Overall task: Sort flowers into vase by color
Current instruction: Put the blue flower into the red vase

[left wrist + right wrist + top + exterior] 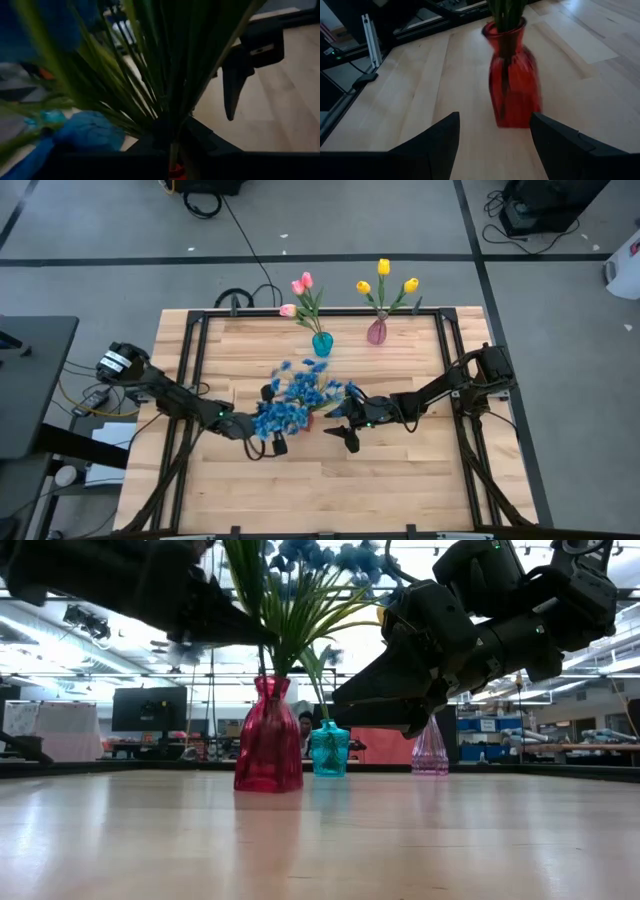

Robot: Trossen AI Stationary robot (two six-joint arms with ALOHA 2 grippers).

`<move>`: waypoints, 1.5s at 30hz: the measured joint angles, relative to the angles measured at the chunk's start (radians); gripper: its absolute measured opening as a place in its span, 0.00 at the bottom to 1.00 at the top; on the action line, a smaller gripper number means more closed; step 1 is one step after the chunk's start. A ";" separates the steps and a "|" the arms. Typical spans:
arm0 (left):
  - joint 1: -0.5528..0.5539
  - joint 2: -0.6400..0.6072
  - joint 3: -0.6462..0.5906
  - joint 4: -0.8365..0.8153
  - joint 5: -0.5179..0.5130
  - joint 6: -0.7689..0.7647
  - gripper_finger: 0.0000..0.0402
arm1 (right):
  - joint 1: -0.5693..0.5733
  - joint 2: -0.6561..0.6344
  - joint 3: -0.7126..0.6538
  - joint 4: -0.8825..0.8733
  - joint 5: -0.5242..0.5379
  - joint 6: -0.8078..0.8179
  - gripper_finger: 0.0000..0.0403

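Note:
A bushy spray of blue flowers (295, 402) on long green stems (285, 625) stands in a red vase (268, 735) at the table's middle. From above, the blossoms hide part of the vase. My left gripper (172, 145) comes in from the table's left and is shut on the stems. My right gripper (494, 117) is open on the vase's right, its fingers pointing at the red vase (512, 85) without touching it. Pink tulips stand in a teal vase (321, 343). Yellow tulips stand in a purple vase (376, 331). My left gripper pinches the blue spray's bundle of green stems (172, 131) between its two fingers, a little above the red vase's mouth (175, 173). The fingers come nearly level from the table's left, lying across the stems. The spray stands upright, its stem ends down inside the vase.
The teal vase (328, 748) and the purple vase (430, 746) stand near the table's far edge, behind the red one. A black frame (190, 330) runs round the tabletop. Bare wood lies along the near half of the table (330, 490).

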 joint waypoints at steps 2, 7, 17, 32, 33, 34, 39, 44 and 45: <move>0.023 0.000 0.000 -0.011 0.043 -0.014 0.08 | 0.000 0.000 0.000 0.000 0.000 0.001 0.62; 0.066 0.000 0.000 -0.064 0.080 0.000 0.08 | 0.000 0.000 0.000 0.000 0.001 0.002 0.62; 0.141 0.000 0.000 -0.136 0.169 -0.031 0.09 | 0.000 0.000 0.000 0.000 0.001 0.002 0.62; 0.126 -0.096 -0.001 -0.167 0.189 -0.021 0.39 | 0.010 -0.001 0.000 -0.002 0.000 0.007 0.62; 0.124 -0.104 -0.001 -0.174 0.187 -0.015 0.39 | 0.010 -0.001 0.000 -0.002 0.000 0.007 0.62; 0.124 -0.111 -0.001 -0.182 0.186 -0.010 0.39 | 0.010 -0.001 0.000 -0.002 0.000 0.007 0.62; 0.124 -0.119 -0.001 -0.217 0.168 0.002 0.36 | 0.010 -0.001 0.000 -0.001 0.000 0.007 0.62; 0.125 -0.105 -0.002 -0.279 0.168 -0.028 0.33 | 0.010 -0.001 0.000 -0.004 0.000 0.007 0.62; 0.120 -0.111 -0.002 -0.279 0.167 -0.029 0.33 | 0.010 -0.003 -0.001 -0.007 0.000 0.006 0.62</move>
